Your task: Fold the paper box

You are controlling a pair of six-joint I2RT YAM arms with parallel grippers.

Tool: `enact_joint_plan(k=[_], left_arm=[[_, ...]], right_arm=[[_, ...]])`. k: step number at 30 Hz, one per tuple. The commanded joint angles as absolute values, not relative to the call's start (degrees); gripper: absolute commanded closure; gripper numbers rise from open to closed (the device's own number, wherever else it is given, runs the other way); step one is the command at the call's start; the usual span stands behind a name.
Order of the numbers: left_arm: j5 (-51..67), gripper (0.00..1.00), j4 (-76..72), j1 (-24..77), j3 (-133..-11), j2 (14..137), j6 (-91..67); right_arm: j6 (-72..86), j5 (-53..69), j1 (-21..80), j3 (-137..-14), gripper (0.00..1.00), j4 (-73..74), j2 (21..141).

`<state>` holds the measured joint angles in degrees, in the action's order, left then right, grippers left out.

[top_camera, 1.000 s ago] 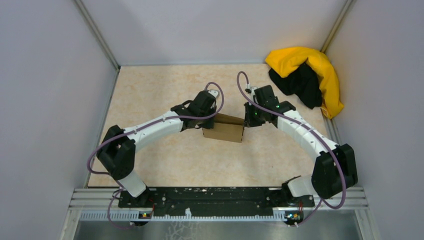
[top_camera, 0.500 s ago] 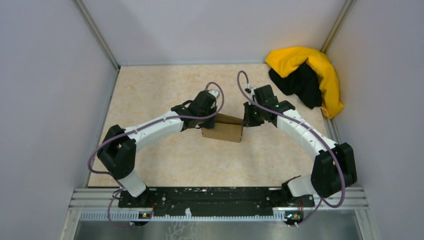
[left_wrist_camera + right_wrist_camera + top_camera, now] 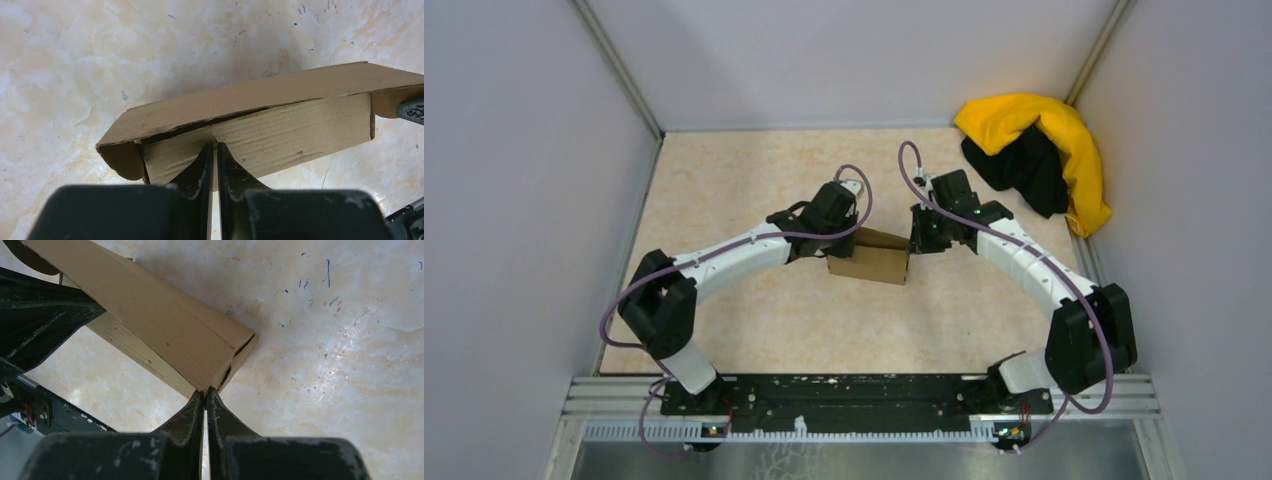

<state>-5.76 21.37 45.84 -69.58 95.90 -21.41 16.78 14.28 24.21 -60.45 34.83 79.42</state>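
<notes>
The paper box (image 3: pixel 871 264) is a small brown cardboard box lying mid-table between my two grippers. In the left wrist view the box (image 3: pixel 300 130) has its lid slightly ajar, with a dark slit along the top edge. My left gripper (image 3: pixel 215 146) is shut, its tips touching the box's long side wall. My right gripper (image 3: pixel 205 390) is shut, its tips against the box's (image 3: pixel 165 330) end corner. In the top view the left gripper (image 3: pixel 832 246) is at the box's left end and the right gripper (image 3: pixel 914 245) at its right end.
A yellow-and-black cloth heap (image 3: pixel 1039 155) lies in the far right corner. Grey walls enclose the table on three sides. The black base rail (image 3: pixel 854 395) runs along the near edge.
The right gripper and the box's right end have shifted very slightly left. The left arm has not visibly moved.
</notes>
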Motion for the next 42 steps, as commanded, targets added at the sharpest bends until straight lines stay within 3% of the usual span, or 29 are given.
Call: enact_joint_plan(k=[1, 31, 37, 42], left_arm=[[-3.45, 0.89, 21.84, 45.88, -67.86, 98.10, -22.15], [-4.22, 0.89, 21.80, 45.96, -67.76, 96.78, -21.80], [-2.92, 0.74, 21.16, 45.98, -67.53, 93.02, -20.85], [-3.03, 0.70, 20.24, 45.95, -65.89, 90.09, -20.32]], right_arm=[[18.02, 17.84, 25.33, -61.85, 1.00, 30.27, 79.73], [19.73, 1.06, 32.95, -49.69, 1.00, 23.18, 70.46], [19.08, 0.26, 33.04, -49.92, 1.00, 23.73, 70.06], [18.90, -0.44, 33.18, -50.08, 1.00, 23.91, 70.18]])
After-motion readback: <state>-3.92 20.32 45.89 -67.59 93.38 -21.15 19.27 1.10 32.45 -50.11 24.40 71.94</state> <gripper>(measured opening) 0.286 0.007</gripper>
